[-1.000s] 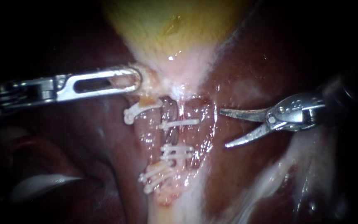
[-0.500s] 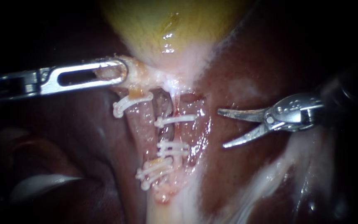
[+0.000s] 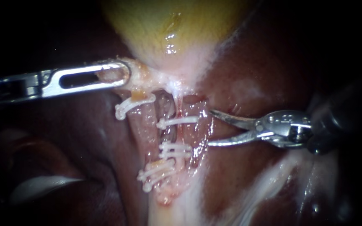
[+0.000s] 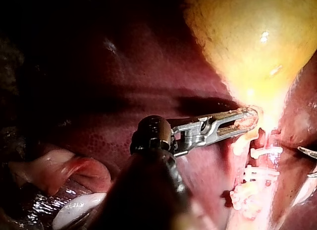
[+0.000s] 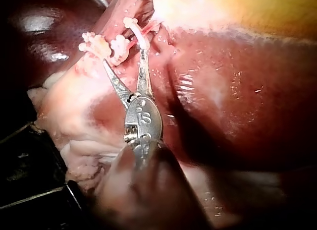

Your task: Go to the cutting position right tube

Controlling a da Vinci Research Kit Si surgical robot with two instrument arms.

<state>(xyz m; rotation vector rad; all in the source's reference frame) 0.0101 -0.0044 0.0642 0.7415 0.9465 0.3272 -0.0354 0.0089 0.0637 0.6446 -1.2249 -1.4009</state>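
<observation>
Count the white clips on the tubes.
6 clips: one high on the left tube, two low on it; one high on the right tube, two below it. Others may be hidden.

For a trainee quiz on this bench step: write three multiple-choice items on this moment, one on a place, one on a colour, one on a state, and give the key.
1. Where does the left instrument grip? A the liver; B the gallbladder's neck; C nowhere.
2. The clips are: A white; B blue; C black.
3. The right instrument's jaws are: A shut and empty; B shut on a clip; C open.

Key: 1 B, its jaws close on the pale tissue there. 2 A, they show white against the red tissue. 3 C, a gap shows between them beside the right tube.
</observation>
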